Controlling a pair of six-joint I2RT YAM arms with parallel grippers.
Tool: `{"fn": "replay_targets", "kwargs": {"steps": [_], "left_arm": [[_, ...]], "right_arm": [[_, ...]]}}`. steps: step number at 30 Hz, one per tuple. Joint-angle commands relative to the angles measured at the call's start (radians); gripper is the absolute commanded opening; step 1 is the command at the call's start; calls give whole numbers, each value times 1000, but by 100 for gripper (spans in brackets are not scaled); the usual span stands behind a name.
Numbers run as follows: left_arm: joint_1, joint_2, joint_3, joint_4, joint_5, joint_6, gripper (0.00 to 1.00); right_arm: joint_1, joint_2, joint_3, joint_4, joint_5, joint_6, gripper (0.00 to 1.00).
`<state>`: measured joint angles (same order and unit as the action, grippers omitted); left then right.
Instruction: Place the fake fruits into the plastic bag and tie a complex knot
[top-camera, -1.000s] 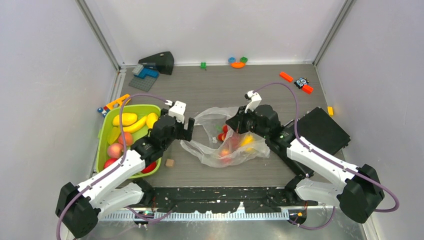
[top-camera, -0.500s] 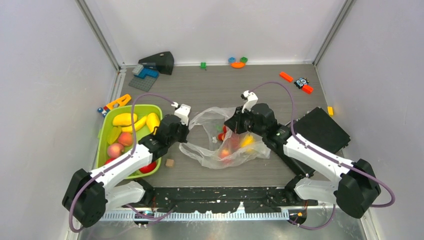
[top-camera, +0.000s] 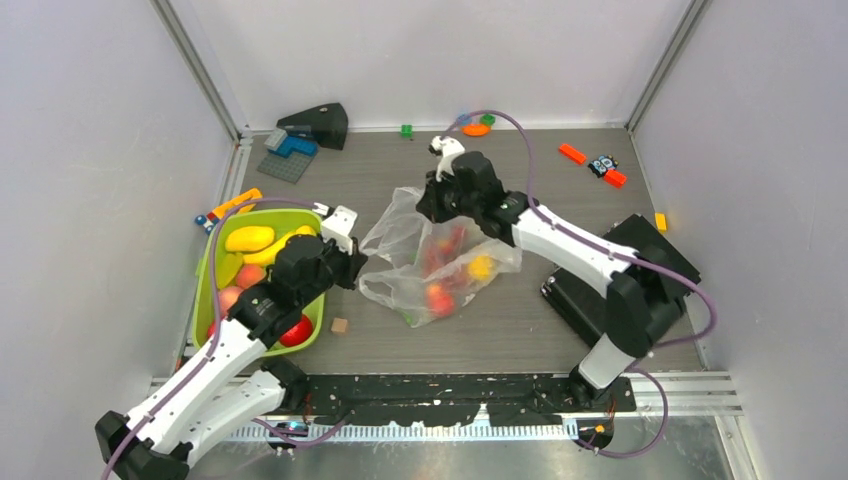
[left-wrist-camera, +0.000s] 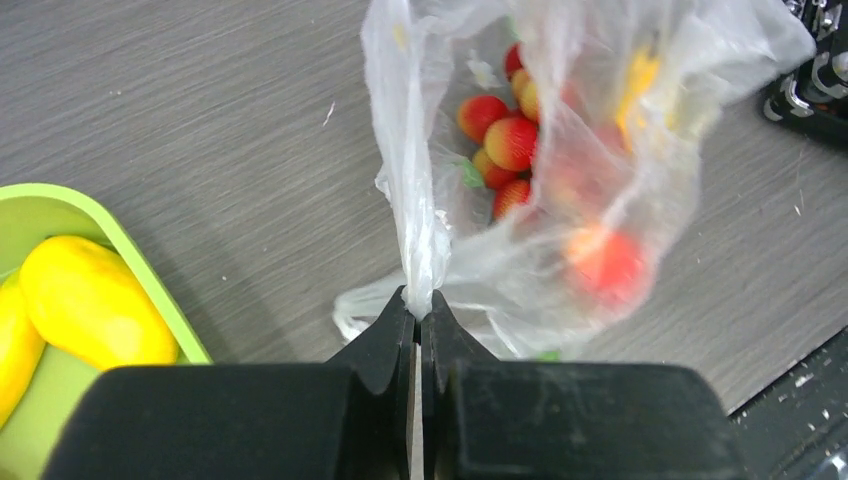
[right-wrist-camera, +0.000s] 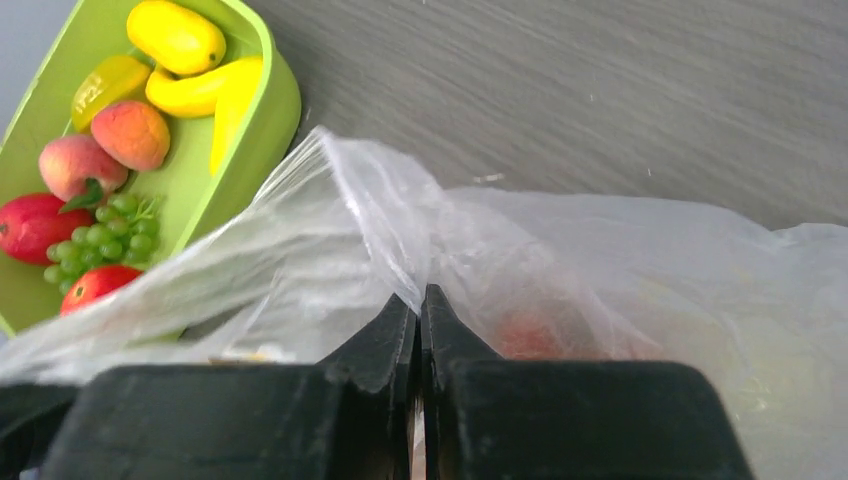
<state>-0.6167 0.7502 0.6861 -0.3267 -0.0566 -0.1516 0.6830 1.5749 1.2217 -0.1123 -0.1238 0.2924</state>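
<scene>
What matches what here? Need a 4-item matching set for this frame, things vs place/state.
Things:
1. left gripper
2. green grapes
3. strawberries
4. brown cube

Place or state:
a. lying in the lime-green tray
b. inside the plastic bag
c. shut on a pinched edge of the bag
d. on the bare table, just beside the tray

Pairs: 1-c, 2-a, 3-b, 4-d
</scene>
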Motion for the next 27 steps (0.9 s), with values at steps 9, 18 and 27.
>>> {"fn": "replay_targets", "kwargs": {"steps": [9,18,27], "left_arm": [[5,84,360,-483,-27,125,0],[38,154,319,-415,-108,195,0],[59,133,276,-379,-104,184,0]], "right_arm": [[0,84,250,-96,-88,-109,79],[171,-277,-147,4,-33,-296,91],[520,-353,-453,245,249,-521,96]]}}
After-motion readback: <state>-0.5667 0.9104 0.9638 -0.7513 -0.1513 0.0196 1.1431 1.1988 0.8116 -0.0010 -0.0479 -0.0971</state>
